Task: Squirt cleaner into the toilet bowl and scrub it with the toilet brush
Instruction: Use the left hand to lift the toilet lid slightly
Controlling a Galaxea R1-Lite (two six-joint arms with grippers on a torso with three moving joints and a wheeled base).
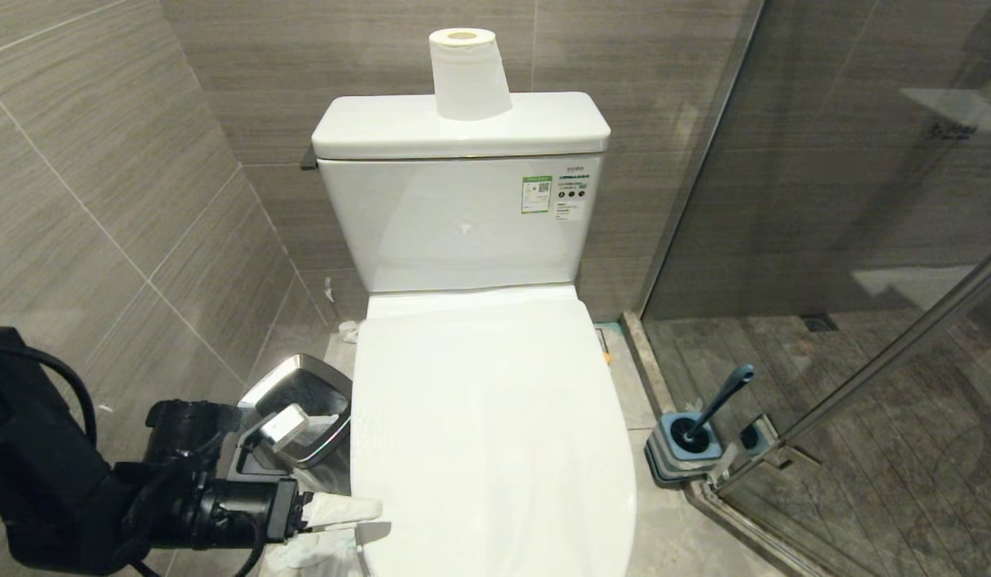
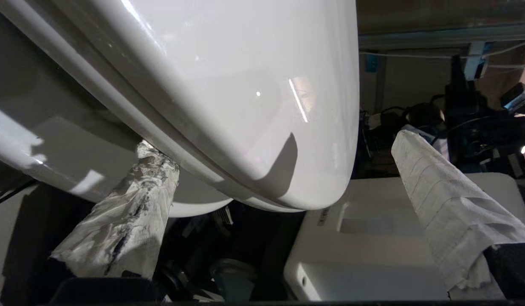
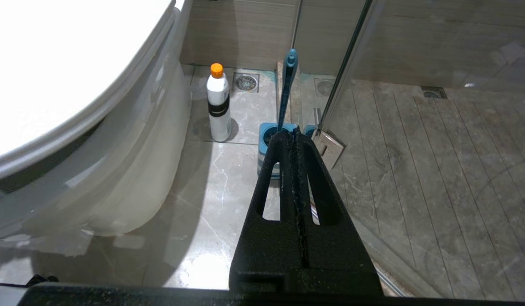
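- The toilet [image 1: 495,417] has its lid down, covering the bowl.
- The left gripper [image 1: 359,521] sits at the toilet's front left edge, fingers [image 2: 122,221] spread wide, one tip under the lid rim.
- The right gripper [image 3: 293,140] is closed and empty.
- The toilet brush [image 1: 716,409] stands in its holder [image 1: 684,453] right of the toilet.

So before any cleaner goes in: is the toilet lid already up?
No, the toilet lid lies flat, closed over the bowl.
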